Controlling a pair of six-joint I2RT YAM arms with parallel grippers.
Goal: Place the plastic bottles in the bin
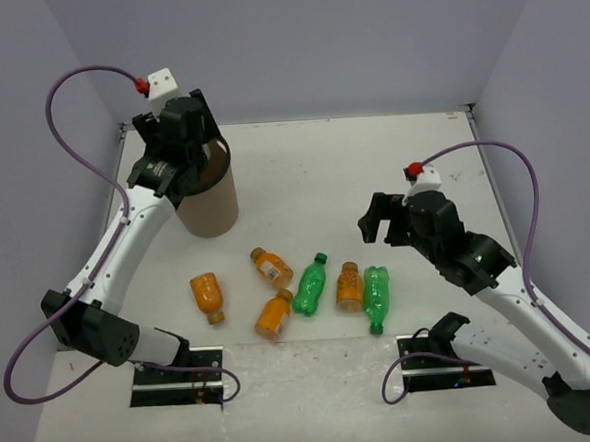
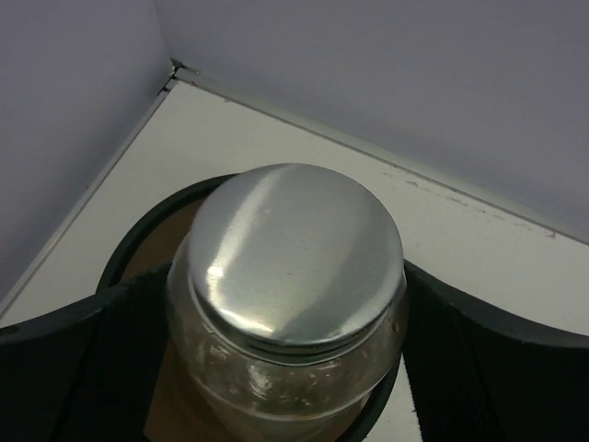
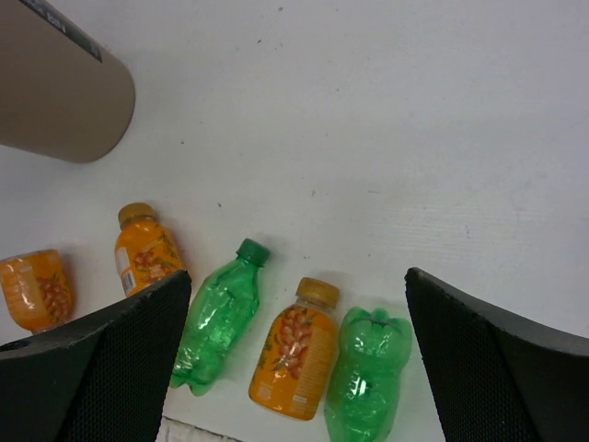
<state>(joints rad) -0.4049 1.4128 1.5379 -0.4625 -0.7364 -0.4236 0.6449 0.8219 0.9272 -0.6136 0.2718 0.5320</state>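
My left gripper [image 1: 188,147] [image 2: 285,308] is letting go of the clear bottle [image 2: 293,276], which has a silver cap, over the open mouth of the brown bin [image 1: 210,201], whose dark rim [image 2: 138,230] shows in the left wrist view. My right gripper [image 1: 380,220] [image 3: 296,276] is open and empty, above the bottles lying on the table. Orange bottles lie at four spots [image 1: 207,294] [image 1: 272,266] [image 1: 274,314] [image 1: 349,285]. Two green bottles [image 1: 311,283] [image 1: 377,296] lie beside them. The right wrist view shows a green bottle [image 3: 216,318], an orange one [image 3: 296,354] and the other green one [image 3: 366,378] between its fingers.
The bin stands at the far left near the back wall and the table's left edge [image 2: 83,212]. It shows at the top left of the right wrist view [image 3: 55,92]. Black base plates [image 1: 177,380] [image 1: 444,370] sit at the near edge. Purple cables [image 1: 64,125] loop off both arms.
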